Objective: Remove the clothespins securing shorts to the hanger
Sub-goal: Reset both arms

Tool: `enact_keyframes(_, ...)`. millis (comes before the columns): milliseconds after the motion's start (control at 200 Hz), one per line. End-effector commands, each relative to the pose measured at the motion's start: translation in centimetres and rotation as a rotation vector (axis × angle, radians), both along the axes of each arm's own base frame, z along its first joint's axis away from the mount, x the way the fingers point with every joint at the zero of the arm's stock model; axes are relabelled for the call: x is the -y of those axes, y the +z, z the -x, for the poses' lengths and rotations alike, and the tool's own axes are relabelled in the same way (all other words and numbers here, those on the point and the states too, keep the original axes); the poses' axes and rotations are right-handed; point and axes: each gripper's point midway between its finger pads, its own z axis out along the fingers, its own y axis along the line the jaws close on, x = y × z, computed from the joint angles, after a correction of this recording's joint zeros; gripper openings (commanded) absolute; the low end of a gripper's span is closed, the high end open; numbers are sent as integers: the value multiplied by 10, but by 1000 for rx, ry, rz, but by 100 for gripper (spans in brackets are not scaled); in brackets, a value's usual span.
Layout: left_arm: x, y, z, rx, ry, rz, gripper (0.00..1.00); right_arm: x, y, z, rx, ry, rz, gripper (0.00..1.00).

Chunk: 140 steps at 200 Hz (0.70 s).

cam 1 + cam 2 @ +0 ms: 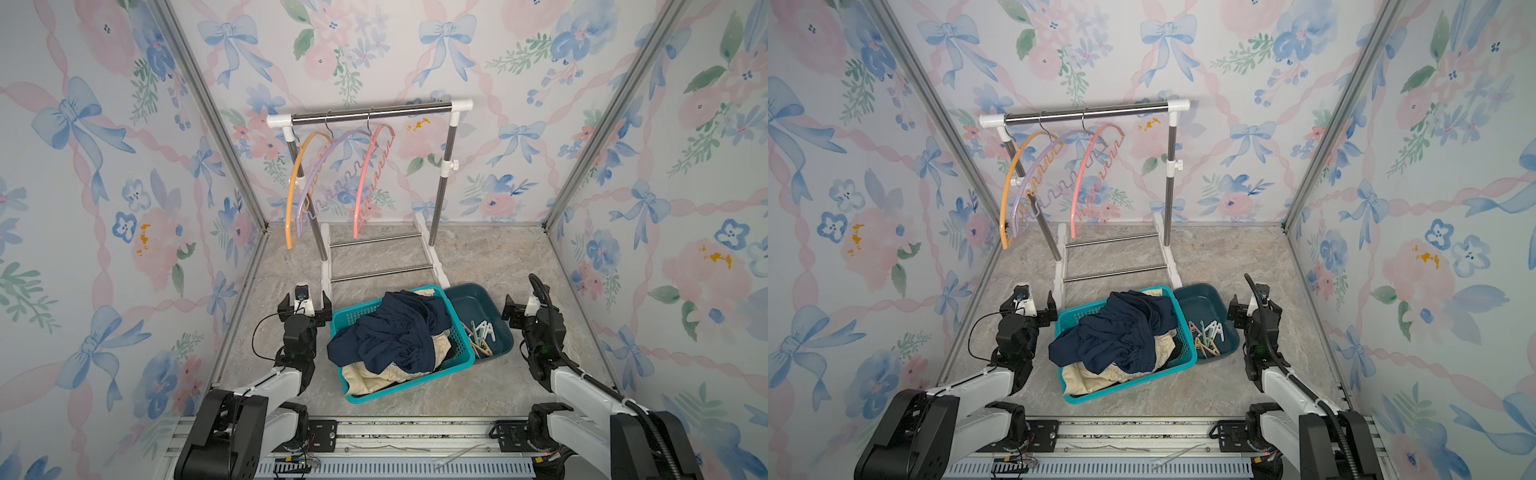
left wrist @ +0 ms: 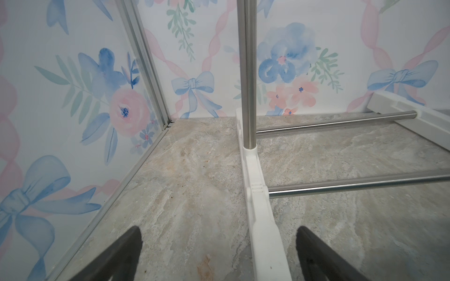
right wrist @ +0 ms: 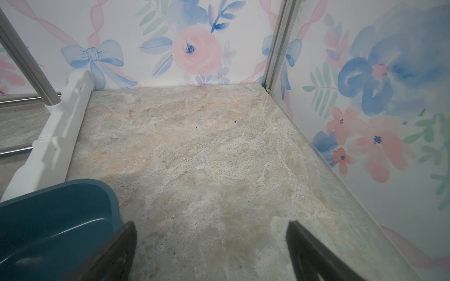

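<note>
Three hangers, orange (image 1: 296,183), purple (image 1: 332,166) and pink (image 1: 370,174), hang bare on the rack rod (image 1: 374,112). Navy shorts (image 1: 395,332) lie heaped over cream shorts (image 1: 374,376) in a teal basket (image 1: 411,388). Several clothespins (image 1: 480,334) lie in a dark teal tray (image 1: 478,299) beside it, also in the other top view (image 1: 1208,332). My left gripper (image 1: 305,297) (image 1: 1030,301) (image 2: 219,230) rests open left of the basket, over the rack's white foot (image 2: 258,194). My right gripper (image 1: 525,305) (image 1: 1253,305) (image 3: 211,223) stands open and empty right of the tray (image 3: 60,206).
The rack's white feet (image 3: 60,131) and low steel crossbars (image 2: 341,121) stand just behind the basket. Flowered walls with metal corner posts (image 1: 216,124) close in both sides and the back. Bare stone-patterned floor (image 3: 207,146) lies ahead of the right gripper.
</note>
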Motion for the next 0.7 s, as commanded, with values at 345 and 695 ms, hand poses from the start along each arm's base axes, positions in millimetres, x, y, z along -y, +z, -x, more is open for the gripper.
enact_keyframes(345,10,-38,-29,-40,-97,10,98,-18,-4,-37,67,107,2,96)
enact_keyframes(695,-5,-46,-42,-106,-85,96,98,-28,-27,-54,6,223,-49,97)
